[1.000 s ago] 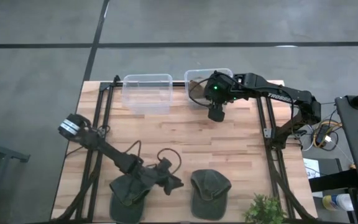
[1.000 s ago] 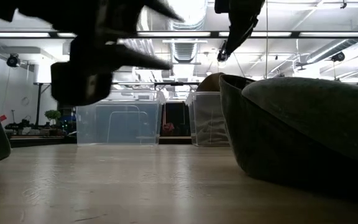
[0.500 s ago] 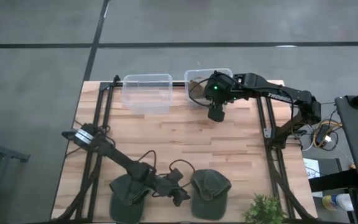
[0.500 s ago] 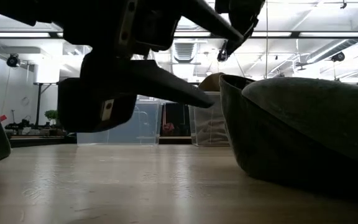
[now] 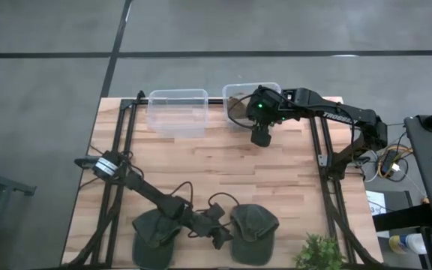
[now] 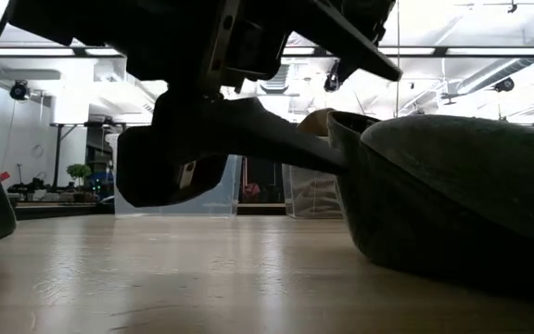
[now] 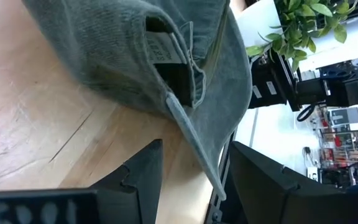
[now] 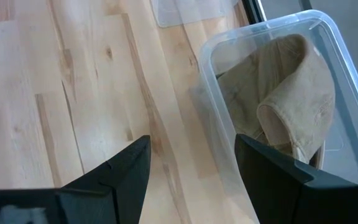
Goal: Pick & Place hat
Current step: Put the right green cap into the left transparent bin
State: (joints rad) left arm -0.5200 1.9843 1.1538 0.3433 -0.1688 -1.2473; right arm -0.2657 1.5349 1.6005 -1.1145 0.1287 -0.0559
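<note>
A: Left jaws point(image 5: 220, 234)?
B: Partly open, holding nothing, low over the tabletop point(image 5: 201, 161). One green cap point(image 5: 153, 237) lies behind them; the other green cap point(image 5: 253, 232) sits just ahead, its edge between the fingers point(image 7: 143, 177).
A: Right jaws point(image 5: 260, 138)?
B: Open, empty, beside the clear bin point(image 5: 240, 96) holding a tan hat point(image 8: 288, 106).

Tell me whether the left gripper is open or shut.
Open: the left gripper has its fingers apart, straddling the green hat's brim edge.
</note>
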